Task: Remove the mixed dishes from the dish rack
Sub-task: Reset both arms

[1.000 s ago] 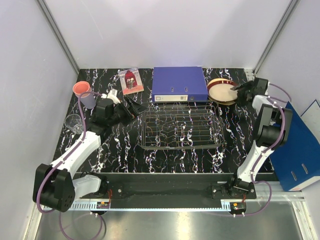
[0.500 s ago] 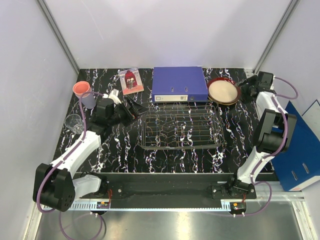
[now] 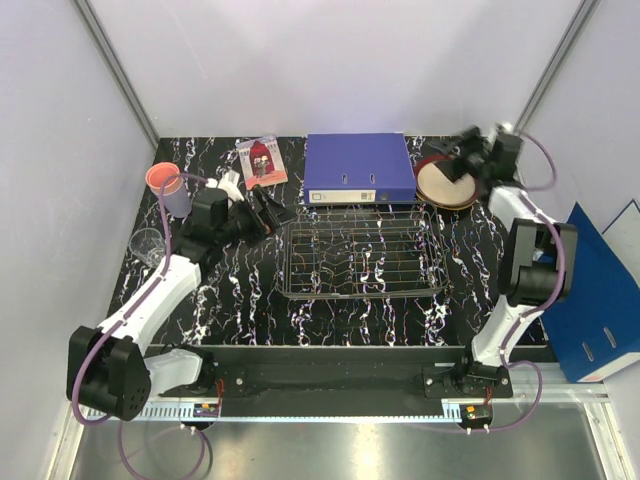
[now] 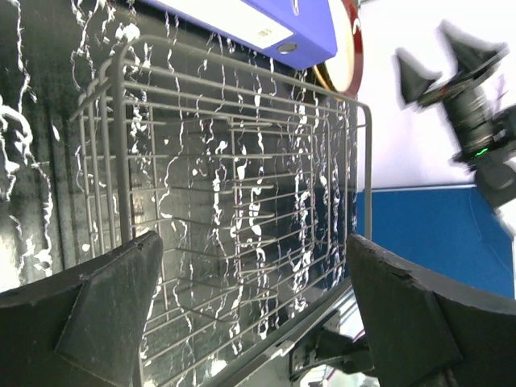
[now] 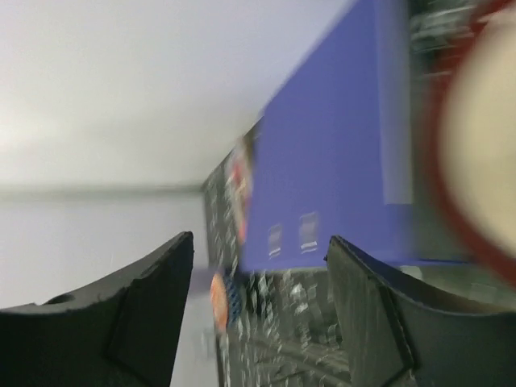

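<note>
The dish rack [image 3: 360, 262] stands mid-table, with no dishes in it; in the left wrist view its wire grid [image 4: 242, 201] fills the frame. The red-rimmed cream bowl [image 3: 446, 184] lies flat on the table at the back right, also seen in the left wrist view [image 4: 351, 56] and blurred in the right wrist view [image 5: 476, 153]. My right gripper [image 3: 462, 155] is open and empty, hovering over the bowl's far edge. My left gripper [image 3: 268, 212] is open and empty, just left of the rack. A pink cup [image 3: 162, 178] sits in the lilac cup [image 3: 177, 202]; the clear glass [image 3: 148, 245] stands near them.
A blue binder [image 3: 358, 167] lies behind the rack, touching the bowl's left side. A small picture card [image 3: 262, 160] lies at the back left. Another blue binder [image 3: 600, 300] leans off the table's right edge. White walls enclose the table.
My right gripper let go of the bowl's right rim, drew back, then swung up and left over the bowl. The bowl now lies flat. My left arm stayed nearly still.
</note>
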Motion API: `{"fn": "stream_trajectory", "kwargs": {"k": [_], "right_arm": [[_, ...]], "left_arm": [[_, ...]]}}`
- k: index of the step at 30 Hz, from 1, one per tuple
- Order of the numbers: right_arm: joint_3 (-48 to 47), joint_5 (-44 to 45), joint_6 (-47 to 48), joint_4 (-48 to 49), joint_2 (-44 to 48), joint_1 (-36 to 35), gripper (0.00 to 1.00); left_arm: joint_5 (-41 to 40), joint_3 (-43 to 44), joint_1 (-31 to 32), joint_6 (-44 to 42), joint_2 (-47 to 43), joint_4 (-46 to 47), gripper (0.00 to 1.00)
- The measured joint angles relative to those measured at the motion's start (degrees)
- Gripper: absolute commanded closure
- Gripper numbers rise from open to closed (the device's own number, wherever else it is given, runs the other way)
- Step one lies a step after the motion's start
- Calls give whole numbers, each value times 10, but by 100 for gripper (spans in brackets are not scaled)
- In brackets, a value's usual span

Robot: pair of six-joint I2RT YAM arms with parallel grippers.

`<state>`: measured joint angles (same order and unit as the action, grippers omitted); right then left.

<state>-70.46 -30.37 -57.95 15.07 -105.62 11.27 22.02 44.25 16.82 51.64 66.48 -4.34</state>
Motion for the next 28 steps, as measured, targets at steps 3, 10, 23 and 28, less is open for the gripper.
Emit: {"fn": "stream_trajectory", "kwargs": {"k": [3, 10, 23, 28], "right_arm": [[-100, -17, 61, -42, 1, -91, 25], [-175, 52, 203, -95, 144, -317, 26], [98, 551, 446, -155, 388, -700, 18], [176, 653, 444, -207, 416, -726, 12]], "left_arm": [[-8, 57, 3, -40, 7, -49, 1], [-96, 165, 30, -130, -5, -139, 1], [-299, 168, 142, -225, -27, -268, 1], [-328, 168, 163, -247, -35, -289, 1]]}}
